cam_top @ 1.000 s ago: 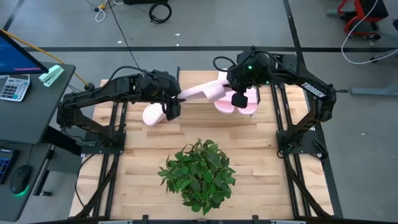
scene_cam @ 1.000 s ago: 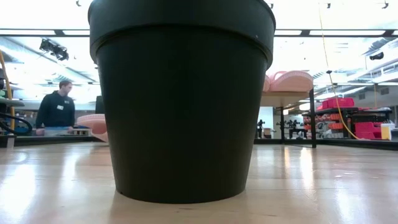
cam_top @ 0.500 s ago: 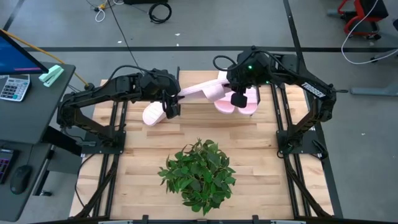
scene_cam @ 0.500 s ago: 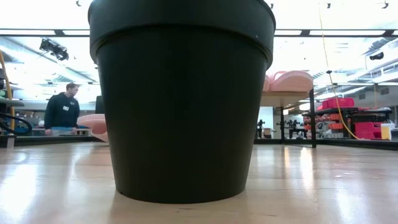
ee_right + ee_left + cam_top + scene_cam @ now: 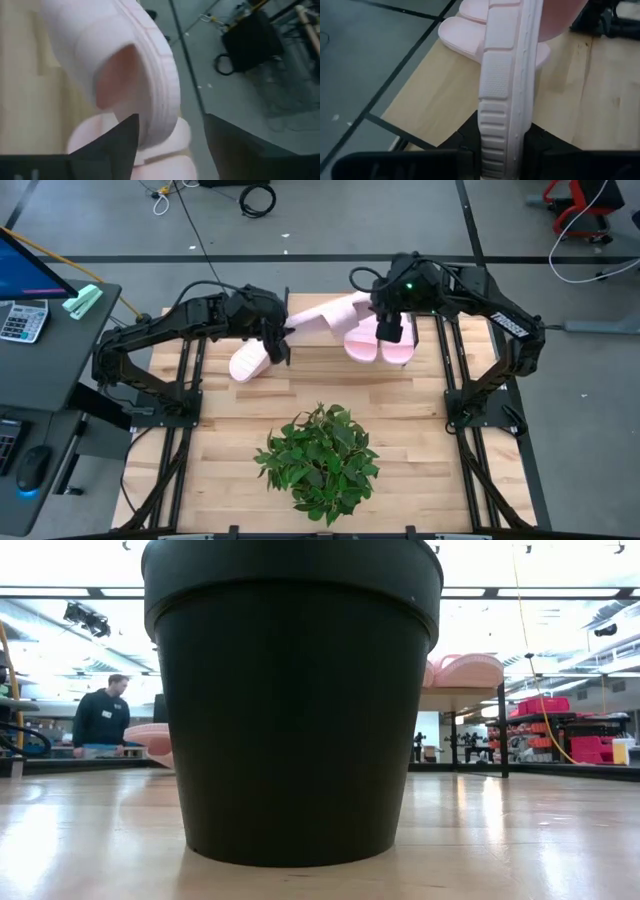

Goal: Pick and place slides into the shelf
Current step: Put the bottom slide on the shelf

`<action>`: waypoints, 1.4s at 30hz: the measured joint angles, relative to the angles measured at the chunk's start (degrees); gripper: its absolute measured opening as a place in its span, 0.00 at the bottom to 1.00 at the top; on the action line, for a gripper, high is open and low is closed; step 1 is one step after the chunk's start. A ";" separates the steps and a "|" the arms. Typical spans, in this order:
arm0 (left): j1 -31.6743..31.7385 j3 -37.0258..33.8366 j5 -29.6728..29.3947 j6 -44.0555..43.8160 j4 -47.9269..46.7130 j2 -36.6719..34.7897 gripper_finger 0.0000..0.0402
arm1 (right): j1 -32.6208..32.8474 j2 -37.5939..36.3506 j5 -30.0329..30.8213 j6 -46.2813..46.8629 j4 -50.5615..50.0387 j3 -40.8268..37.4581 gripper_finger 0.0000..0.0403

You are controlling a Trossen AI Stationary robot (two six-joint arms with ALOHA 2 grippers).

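Seen from above, a wooden table holds two dark robot arms and a leafy potted plant near its front edge. On the left, one pale pink slide lies flat on the table just below the left gripper. That gripper is clamped on the heel end of a second slide, held edge-up (its ribbed sole rim fills the left wrist view, pinched between the two dark fingers). This slide stretches rightward over the shelf to the right gripper, which hovers at its toe end with fingers apart, gripping nothing. Just beneath the right gripper, two more slides rest side by side on the shelf's plank top. At table height, the black plant pot blocks most of the scene.
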 joint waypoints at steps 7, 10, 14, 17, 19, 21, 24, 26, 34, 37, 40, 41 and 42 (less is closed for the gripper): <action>1.64 0.00 -0.10 -10.49 1.12 0.00 0.20 | 0.02 -2.47 7.66 -0.76 0.01 0.00 0.62; 2.13 0.00 -0.14 -16.06 1.64 0.00 0.20 | 0.02 -4.02 9.77 -0.76 -0.04 0.00 0.62; 2.48 -0.21 -0.94 -23.39 2.28 0.00 0.20 | 0.02 -6.59 11.26 -0.64 -0.48 0.00 0.63; 2.46 -1.72 -2.20 -29.67 4.23 0.00 0.20 | 0.02 -8.73 11.48 0.66 -1.18 0.00 0.62; 2.48 -3.71 -2.47 -34.37 6.38 0.00 0.20 | 0.02 -10.03 11.48 2.20 -1.88 0.00 0.62; 2.32 -6.56 -2.55 -38.22 10.27 0.00 0.20 | 0.02 -11.25 11.48 4.17 -3.25 0.00 0.62; 1.74 -11.46 -1.87 -44.25 16.93 0.00 0.20 | 0.02 -12.81 11.44 7.02 -6.23 0.00 0.62; 1.57 -14.25 -0.90 -48.33 21.65 0.00 0.20 | 0.02 -13.64 11.17 8.73 -8.65 0.00 0.62; 1.70 -21.46 0.42 -63.74 32.40 0.00 0.20 | 0.02 -15.94 8.72 12.97 -15.22 -0.20 0.62; 1.70 -21.86 0.24 -67.97 32.46 0.00 0.20 | 0.02 -16.77 7.59 12.78 -15.38 -0.33 0.62; 1.67 -21.86 -0.36 -71.00 34.77 0.00 0.20 | 0.03 -17.18 7.39 12.59 -15.37 -0.33 0.62; 1.65 -21.86 -0.45 -71.79 36.17 0.00 0.20 | 0.02 -17.26 7.37 12.57 -15.36 -0.33 0.62; 1.63 -21.86 -0.86 -72.47 37.48 0.00 0.20 | 0.03 -17.26 7.37 12.57 -15.36 -0.33 0.62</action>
